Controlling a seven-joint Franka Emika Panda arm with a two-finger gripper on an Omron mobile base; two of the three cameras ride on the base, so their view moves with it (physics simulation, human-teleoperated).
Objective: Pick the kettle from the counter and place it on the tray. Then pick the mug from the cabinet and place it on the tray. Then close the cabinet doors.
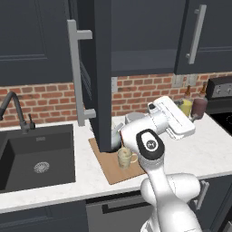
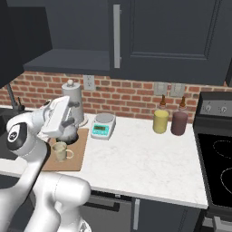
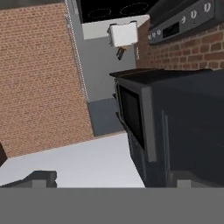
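Observation:
The wooden tray point(image 1: 108, 171) point(image 2: 76, 158) lies on the white counter point(image 1: 204, 154) right of the sink. On it stands the beige mug point(image 1: 126, 157) point(image 2: 60, 152), handle to the right. At the tray's back edge sits the kettle point(image 2: 71, 134), partly hidden by my hand. My gripper point(image 2: 63, 118) point(image 3: 111, 181) hovers above the tray, turned sideways toward the stove, open and holding nothing. The cabinet point(image 1: 140, 41) point(image 2: 77, 36) overhead looks bare inside. Its left door point(image 1: 102, 68) swings out over the counter. The right-hand door point(image 2: 149, 31) looks shut.
The black sink point(image 1: 38, 158) lies to the left. A paper-towel roll point(image 2: 72, 102) and a white scale point(image 2: 103, 125) stand behind the tray. A yellow bottle point(image 2: 160, 120) and a dark red one point(image 2: 179, 121) stand by the stove point(image 2: 217, 158).

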